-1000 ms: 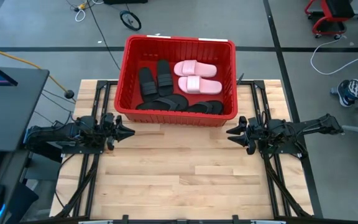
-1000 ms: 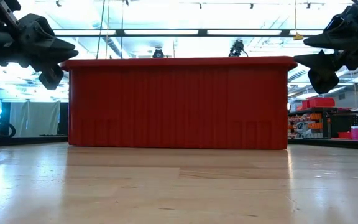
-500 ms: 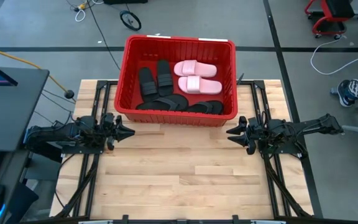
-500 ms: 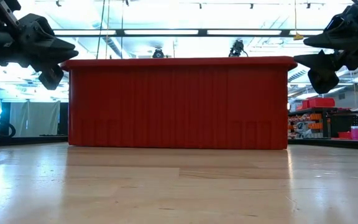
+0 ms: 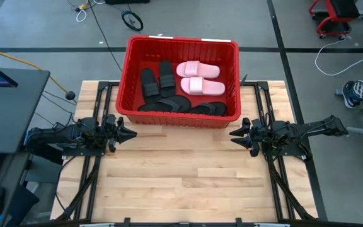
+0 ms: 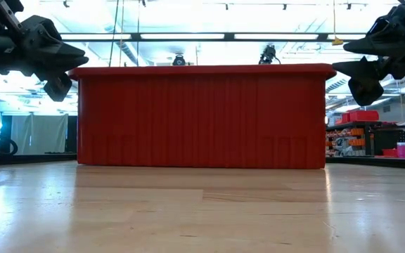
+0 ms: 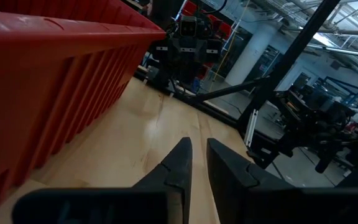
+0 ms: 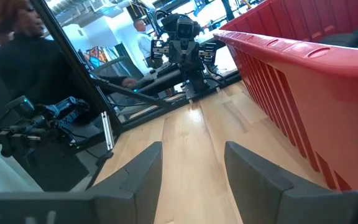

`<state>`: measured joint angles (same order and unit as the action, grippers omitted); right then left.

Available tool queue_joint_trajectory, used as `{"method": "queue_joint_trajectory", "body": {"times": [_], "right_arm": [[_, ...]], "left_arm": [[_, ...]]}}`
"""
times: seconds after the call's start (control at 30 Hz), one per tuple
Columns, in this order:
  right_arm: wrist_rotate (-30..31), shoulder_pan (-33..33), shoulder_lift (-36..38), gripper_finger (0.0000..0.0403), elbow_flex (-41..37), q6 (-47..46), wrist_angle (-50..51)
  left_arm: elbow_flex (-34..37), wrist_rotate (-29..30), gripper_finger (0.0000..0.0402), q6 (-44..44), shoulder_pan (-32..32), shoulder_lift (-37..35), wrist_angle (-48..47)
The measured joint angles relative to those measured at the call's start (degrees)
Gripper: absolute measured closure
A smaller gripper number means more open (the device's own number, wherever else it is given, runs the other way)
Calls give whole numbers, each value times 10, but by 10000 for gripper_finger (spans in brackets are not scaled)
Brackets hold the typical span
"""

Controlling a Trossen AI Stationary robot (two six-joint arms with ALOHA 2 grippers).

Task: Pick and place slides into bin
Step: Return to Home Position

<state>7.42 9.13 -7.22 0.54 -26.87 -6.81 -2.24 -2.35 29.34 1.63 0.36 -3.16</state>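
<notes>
High view, pale wood table [image 5: 194,183], red bin [image 5: 183,40] at far edge, grey floor [image 5: 43,38]

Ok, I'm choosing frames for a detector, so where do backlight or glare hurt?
Low view: ceiling lights behind the bin wash out the background, the left gripper and right gripper hang as dark silhouettes, and the table carries a pale sheen. High view: even light, the slides in the bin read plainly. Right wrist view: highlights on the bin's rim.
</notes>
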Motion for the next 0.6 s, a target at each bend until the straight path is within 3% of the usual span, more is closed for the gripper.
{"method": "queue_joint_trajectory", "body": {"times": [0.6], "right_arm": [[0,0,0,223,0,0,0]], "left_arm": [[0,0,348,0,0,0,0]]}}
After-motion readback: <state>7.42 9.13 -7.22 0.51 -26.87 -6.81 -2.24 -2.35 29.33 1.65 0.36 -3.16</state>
